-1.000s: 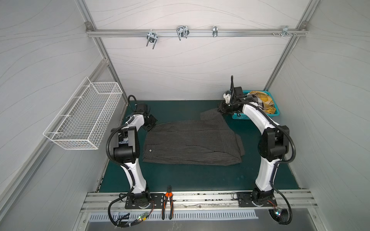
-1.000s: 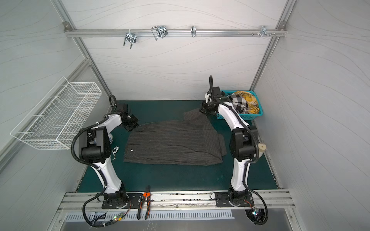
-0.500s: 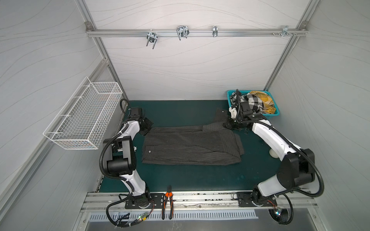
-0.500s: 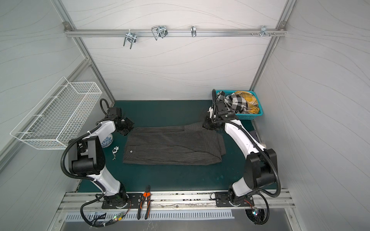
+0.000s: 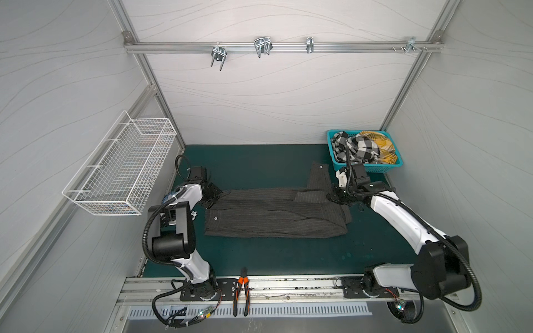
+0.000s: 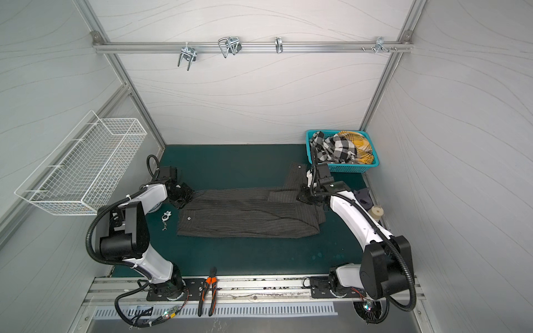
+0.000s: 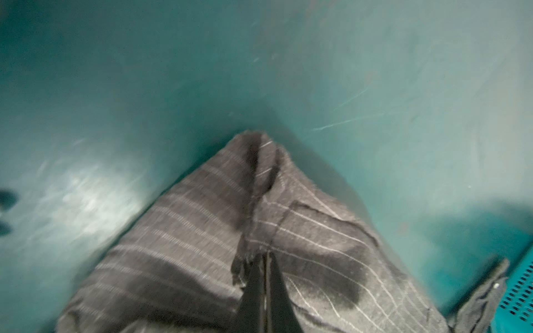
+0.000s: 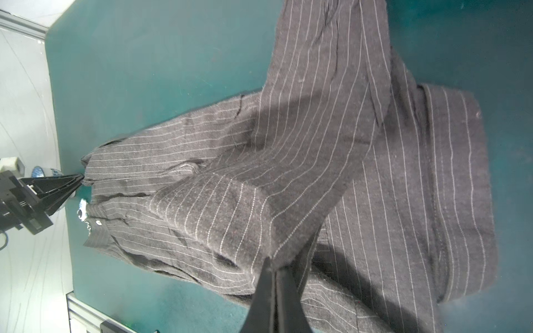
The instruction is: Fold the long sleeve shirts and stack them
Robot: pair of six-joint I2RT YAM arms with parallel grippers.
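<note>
One of the long sleeve shirts (image 5: pixel 274 214) (image 6: pixel 248 214), dark grey with pale pinstripes, lies partly folded across the middle of the green table. A sleeve (image 5: pixel 318 176) runs back toward the basket. My left gripper (image 5: pixel 212 199) (image 6: pixel 184 199) is at the shirt's far left corner, and in the left wrist view the left gripper (image 7: pixel 266 258) is shut on the cloth there. My right gripper (image 5: pixel 331 197) (image 6: pixel 301 197) is at the far right edge. The right wrist view shows the right gripper (image 8: pixel 272 263) shut on a folded flap of the shirt (image 8: pixel 317 173).
A teal basket (image 5: pixel 334 158) (image 6: pixel 310 155) of checked clothes stands at the back right. A white wire basket (image 5: pixel 121 170) hangs on the left wall. Pliers (image 5: pixel 241 291) lie on the front rail. A small key ring (image 6: pixel 166 216) lies left of the shirt, and a tape roll (image 6: pixel 376 212) lies at its right.
Both grippers have come down and toward the front with the shirt's far edge, folding it over. The shirt now lies narrower, and the right arm has left the basket area.
</note>
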